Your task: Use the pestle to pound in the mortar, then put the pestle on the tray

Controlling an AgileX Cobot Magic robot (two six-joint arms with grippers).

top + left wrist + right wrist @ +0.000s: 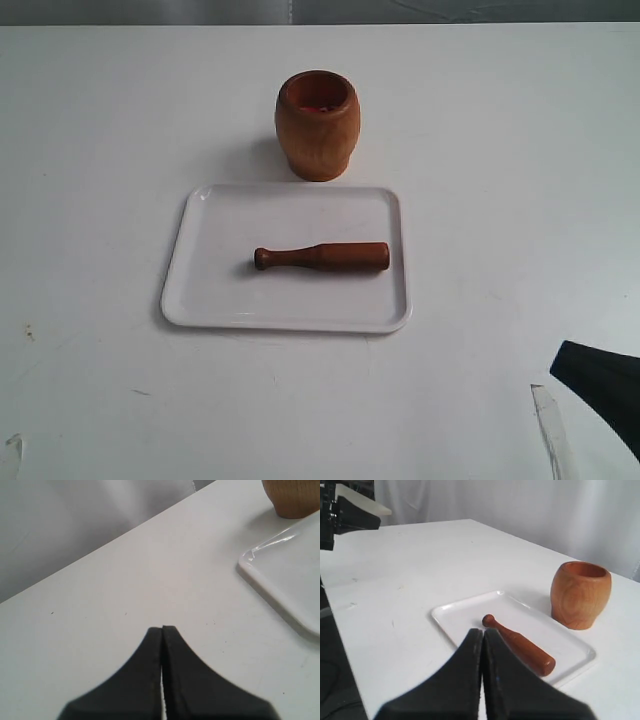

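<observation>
The left claw [162,628] is pressed shut and holds nothing. It hangs over the bare white desk [125,580], near a corner of the tray.

The tray [210,300] is white, flat and shiny, with round corners and a low rim. It looks smooth, so things may slide on it.

The pestle [322,257] lies flat in the middle of the tray. Its small round knob points to 9 o'clock and its fat end to 3 o'clock. It is dark brown wood, hard and stiff, and I think it is light. It is round, so it may roll when touched. The best place to grab it looks like the thin handle next to the knob. That leaves the fat end free to pound.

The mortar [318,130] stands upright on the desk at 12 o'clock from the tray, just beside the rim. It is light brown wood, shaped like a barrel, and reddish inside. It looks steady, but a hard push could tip it.

The right claw [483,630] is pressed shut too and holds nothing. It is apart from the pestle.
</observation>
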